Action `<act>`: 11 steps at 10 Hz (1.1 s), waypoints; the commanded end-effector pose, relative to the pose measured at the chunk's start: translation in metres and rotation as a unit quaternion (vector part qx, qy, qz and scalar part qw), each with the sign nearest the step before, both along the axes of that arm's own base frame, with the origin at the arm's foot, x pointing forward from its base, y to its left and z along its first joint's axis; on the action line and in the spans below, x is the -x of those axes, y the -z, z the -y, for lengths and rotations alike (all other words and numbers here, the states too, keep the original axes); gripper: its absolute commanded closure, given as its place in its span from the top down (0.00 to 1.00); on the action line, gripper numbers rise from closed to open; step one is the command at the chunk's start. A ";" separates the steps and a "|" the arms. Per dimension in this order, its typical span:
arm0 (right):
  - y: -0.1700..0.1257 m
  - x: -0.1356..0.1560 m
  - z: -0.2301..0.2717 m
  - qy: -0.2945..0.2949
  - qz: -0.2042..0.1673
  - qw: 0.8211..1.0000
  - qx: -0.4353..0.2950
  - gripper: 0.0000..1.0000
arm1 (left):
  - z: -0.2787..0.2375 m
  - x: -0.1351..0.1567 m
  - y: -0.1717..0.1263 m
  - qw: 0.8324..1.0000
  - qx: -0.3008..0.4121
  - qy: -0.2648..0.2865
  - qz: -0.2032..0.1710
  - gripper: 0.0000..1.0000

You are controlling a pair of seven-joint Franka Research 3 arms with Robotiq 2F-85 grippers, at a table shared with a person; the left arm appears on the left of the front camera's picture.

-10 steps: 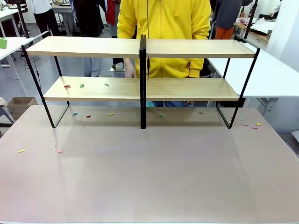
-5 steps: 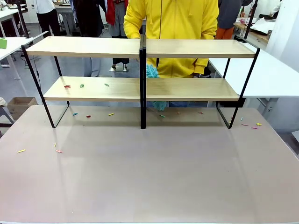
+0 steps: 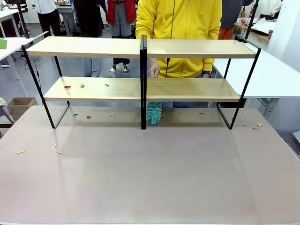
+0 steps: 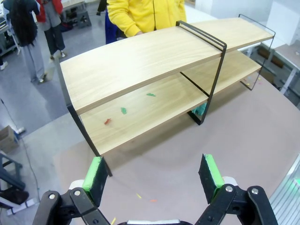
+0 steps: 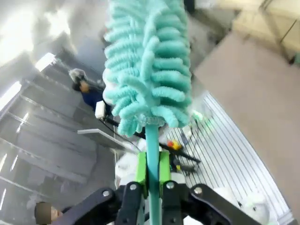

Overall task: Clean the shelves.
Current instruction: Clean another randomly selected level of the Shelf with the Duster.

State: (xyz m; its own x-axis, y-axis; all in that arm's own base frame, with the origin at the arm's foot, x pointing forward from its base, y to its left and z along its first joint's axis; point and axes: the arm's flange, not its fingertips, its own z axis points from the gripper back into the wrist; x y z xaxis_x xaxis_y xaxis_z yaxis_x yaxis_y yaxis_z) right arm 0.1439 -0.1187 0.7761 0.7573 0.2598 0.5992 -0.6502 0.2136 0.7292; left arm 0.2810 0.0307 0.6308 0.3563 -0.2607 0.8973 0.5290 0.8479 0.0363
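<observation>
My right gripper (image 5: 152,171) pinches the thin handle (image 5: 151,140) of a teal duster (image 5: 147,65), its head soft and light. My left gripper (image 4: 153,171) is spread, empty, facing the shelves (image 4: 140,61) just ahead on the table (image 4: 243,136). Stiff boards, slim frame, probably slides if shoved.

Shelves (image 3: 89,47): four light-wood boards, thin black frame; upright along far edge of surface (image 3: 150,178); coloured scraps (image 3: 82,86) on lower left board.

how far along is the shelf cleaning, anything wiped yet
Early, it seems. Done: the top boards of the shelves look bare. In hand: the right gripper is shut on a teal duster; the left gripper is open and empty. Left: coloured scraps lie on the lower left board, more on the table.
</observation>
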 end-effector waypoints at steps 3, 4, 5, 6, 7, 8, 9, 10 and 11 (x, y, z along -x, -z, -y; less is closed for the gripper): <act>0.038 -0.001 -0.186 -0.129 0.012 0.965 0.227 0.12 | 0.001 0.000 0.000 1.000 0.001 -0.006 -0.001 1.00; 0.034 0.007 -0.171 -0.149 0.019 0.958 0.245 0.12 | 0.001 0.000 0.000 1.000 0.001 -0.006 -0.001 1.00; 0.027 0.005 -0.189 -0.119 -0.016 0.971 0.205 0.12 | 0.001 0.000 0.000 1.000 0.001 -0.006 -0.001 1.00; 0.037 0.008 -0.211 -0.140 -0.010 0.960 0.243 0.12 | 0.001 0.000 0.000 1.000 0.001 -0.006 -0.001 1.00; 0.037 0.020 -0.213 -0.123 -0.048 0.933 0.335 0.12 | 0.001 0.000 0.000 1.000 0.001 -0.006 -0.001 1.00; 0.047 0.016 -0.246 -0.093 -0.071 0.907 0.405 0.12 | 0.001 0.000 0.000 1.000 0.001 -0.006 -0.001 1.00; 0.056 0.003 -0.282 -0.076 -0.074 0.890 0.443 0.12 | 0.001 0.000 0.000 1.000 0.001 -0.006 -0.001 1.00; 0.065 -0.016 -0.320 -0.088 -0.087 0.883 0.453 0.12 | 0.001 0.000 0.000 1.000 0.001 -0.006 -0.001 1.00; 0.076 -0.032 -0.353 -0.069 -0.105 0.875 0.467 0.12 | 0.001 0.000 0.000 1.000 0.001 -0.006 -0.001 1.00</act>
State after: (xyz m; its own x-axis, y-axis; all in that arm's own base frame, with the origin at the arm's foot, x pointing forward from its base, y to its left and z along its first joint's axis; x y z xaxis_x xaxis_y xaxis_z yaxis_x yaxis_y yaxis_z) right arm 0.1538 0.2078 0.6896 0.7190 0.6946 -0.0242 -0.6348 0.6704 0.3841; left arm 0.2810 0.0308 0.6308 0.3564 -0.2606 0.8973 0.5290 0.8479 0.0361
